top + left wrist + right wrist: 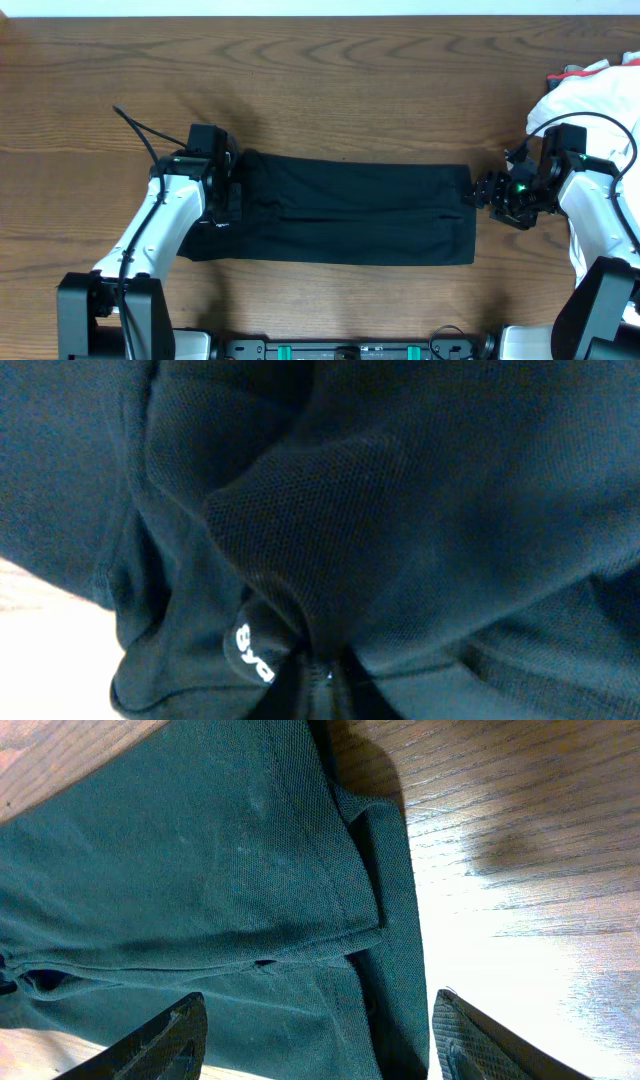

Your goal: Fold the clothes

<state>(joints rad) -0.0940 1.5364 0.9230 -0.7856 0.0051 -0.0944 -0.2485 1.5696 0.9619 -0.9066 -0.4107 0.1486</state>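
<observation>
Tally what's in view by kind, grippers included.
black shirt: 1
white cloth heap: 1
grippers: 2 (left gripper, right gripper)
Total: 4

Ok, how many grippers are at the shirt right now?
2. The left gripper is at the left end of the shirt, shut on the fabric. The right gripper is at the right end, jaws open.

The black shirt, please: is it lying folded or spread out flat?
Folded lengthwise. From overhead the black shirt is a narrow band with a layered edge running along it; the right wrist view shows overlapping layers at its end.
</observation>
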